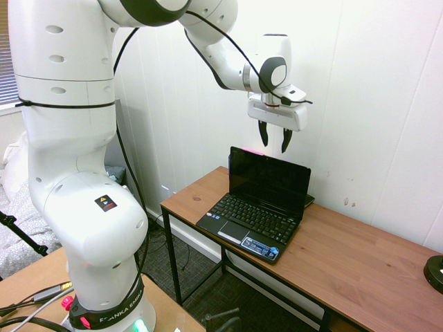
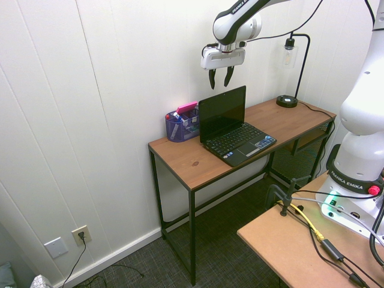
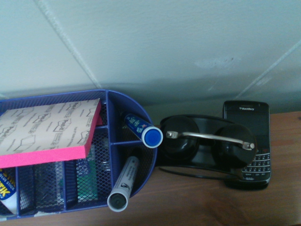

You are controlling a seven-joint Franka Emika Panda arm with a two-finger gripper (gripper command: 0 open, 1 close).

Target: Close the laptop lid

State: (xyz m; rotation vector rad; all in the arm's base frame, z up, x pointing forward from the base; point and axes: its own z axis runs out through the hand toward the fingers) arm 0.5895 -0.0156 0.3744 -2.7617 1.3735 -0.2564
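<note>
While the gripper [image 1: 275, 138] hangs in the air above the far edge of the table [image 1: 360, 259], pointing straight down, its two dark fingers stand apart with nothing between them. It sits just above and slightly behind the top edge of the laptop lid [image 1: 268, 178], clear of it, with no contact showing in either outside view.

That lid is upright, tilted a little back toward the wall, its glossy dark screen facing the near side of the table; the netbook's keyboard base [image 1: 250, 223] lies flat on the left part of the wooden top. So the closing itself has not begun (the lid stands fully open). By the look of it, what is left is the whole job: bringing the fingers against the back or top edge of the lid and pushing it forward and down onto the keys.

Behind the laptop, against the wall, stands a blue mesh organiser [image 3: 70, 155] with several compartments. A pad of pink sticky notes [image 3: 49, 134] rests tilted across its top, two markers [image 3: 123, 183] poke out of the rounded end sections, one with a blue cap, and other small items deeper inside are too dim to name. Beside it on the table lie dark sunglasses [image 3: 207, 146] and, touching them, a small black phone [image 3: 249, 141] with a keypad.
</note>
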